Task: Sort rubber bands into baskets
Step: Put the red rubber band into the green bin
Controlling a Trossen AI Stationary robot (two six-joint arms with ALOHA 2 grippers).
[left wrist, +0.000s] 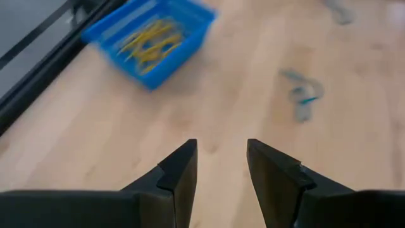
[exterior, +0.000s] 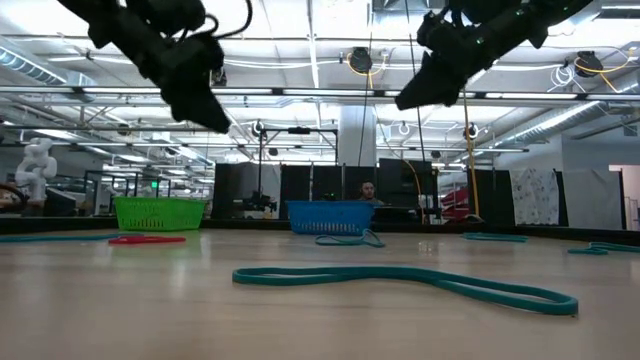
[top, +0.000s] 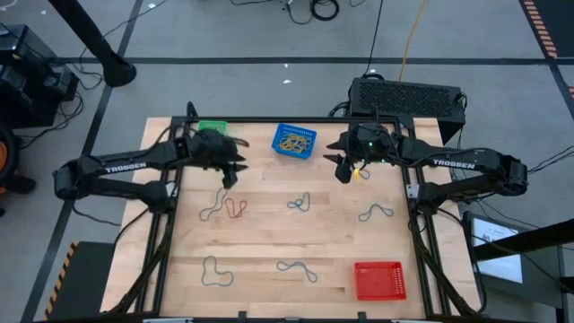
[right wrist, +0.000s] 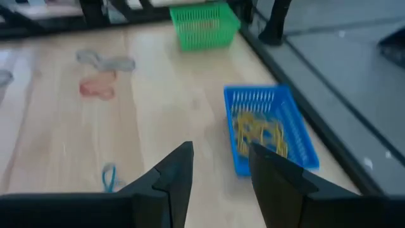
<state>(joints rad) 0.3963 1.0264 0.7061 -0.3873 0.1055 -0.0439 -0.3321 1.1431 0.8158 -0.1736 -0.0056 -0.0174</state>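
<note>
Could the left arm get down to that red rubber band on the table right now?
Probably yes. The left pincer hangs open and empty just above and beside the red rubber band, with only bare table between them; nothing blocks the way.

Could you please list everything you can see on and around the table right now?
Blue basket: one, far edge centre, yellow bands inside.
Green basket: one, far left, partly under the left arm.
Red basket: one, near right.
Loose rubber bands: about seven, mostly grey-blue, one red, scattered mid-table.
Black vented box: one, beyond the far right edge.
Left pincer: open, empty, raised.
Right pincer: open, empty, raised.
</note>
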